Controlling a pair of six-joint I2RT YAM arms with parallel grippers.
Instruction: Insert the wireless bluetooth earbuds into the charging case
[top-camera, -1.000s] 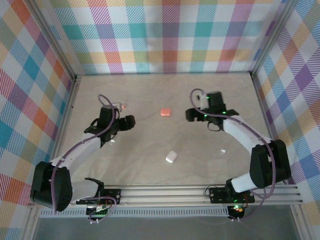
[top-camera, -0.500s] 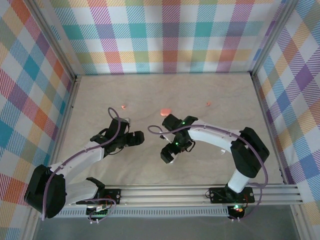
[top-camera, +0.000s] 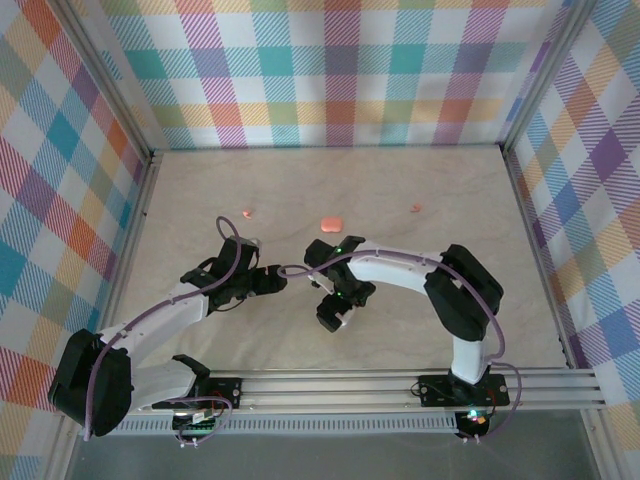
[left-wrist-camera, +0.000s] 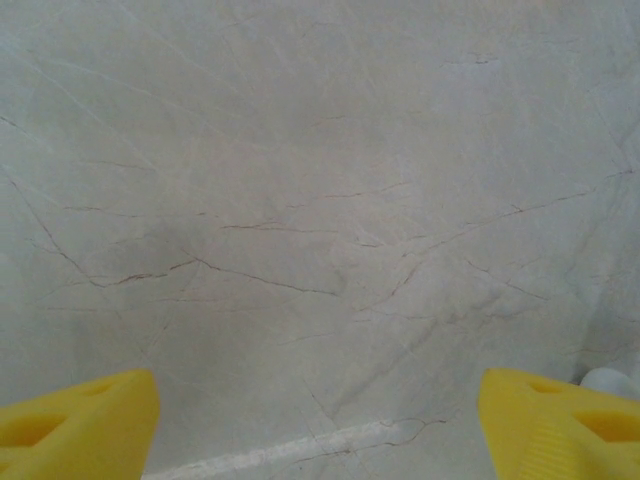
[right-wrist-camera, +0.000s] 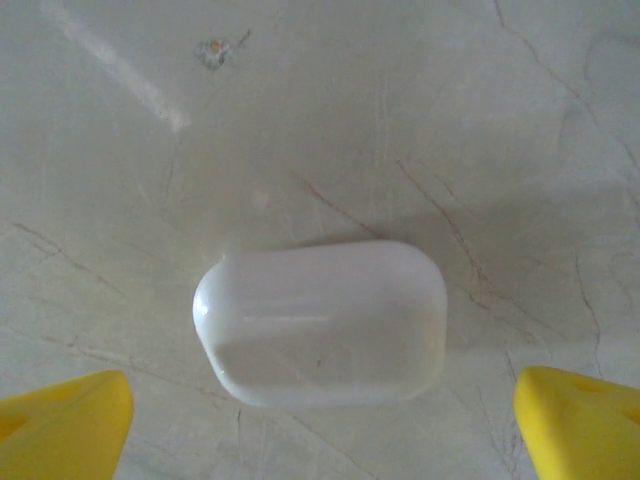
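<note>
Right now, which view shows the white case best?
Right wrist: the white case shows whole, ahead of the open right gripper. In top external that gripper covers most of it; left wrist catches a white sliver, probably it.

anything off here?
The right claw is open over the white case, which fits the task; the pink case sits farther back. The earbuds lie loose, one on its left, one on its right. Nothing looks damaged.

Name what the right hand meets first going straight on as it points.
Right hand would likely meet the white case, lying on the table centred between its open fingers; depth unclear.
</note>
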